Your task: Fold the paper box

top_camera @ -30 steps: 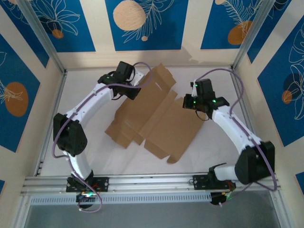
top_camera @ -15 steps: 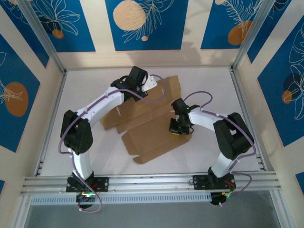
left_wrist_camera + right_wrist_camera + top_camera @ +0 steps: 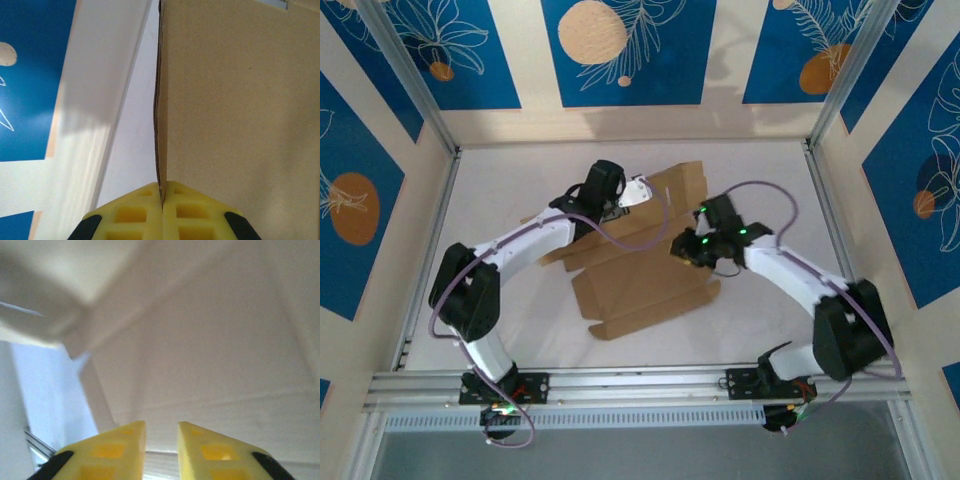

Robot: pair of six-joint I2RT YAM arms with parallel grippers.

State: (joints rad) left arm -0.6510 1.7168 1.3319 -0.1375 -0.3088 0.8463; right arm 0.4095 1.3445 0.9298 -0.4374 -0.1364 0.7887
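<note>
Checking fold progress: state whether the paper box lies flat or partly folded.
Partly folded: the paper box has its far panel raised, pinched by the left tool.

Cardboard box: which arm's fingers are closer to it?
Left. The left fingers pinch the edge of the cardboard box; the right fingers sit slightly apart, just short of it.

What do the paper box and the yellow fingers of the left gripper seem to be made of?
The paper box: thin brown cardboard, matte; thin edge, fold creases show. The left gripper fingers: probably moulded yellow plastic or rubber, matte, with square recesses.
</note>
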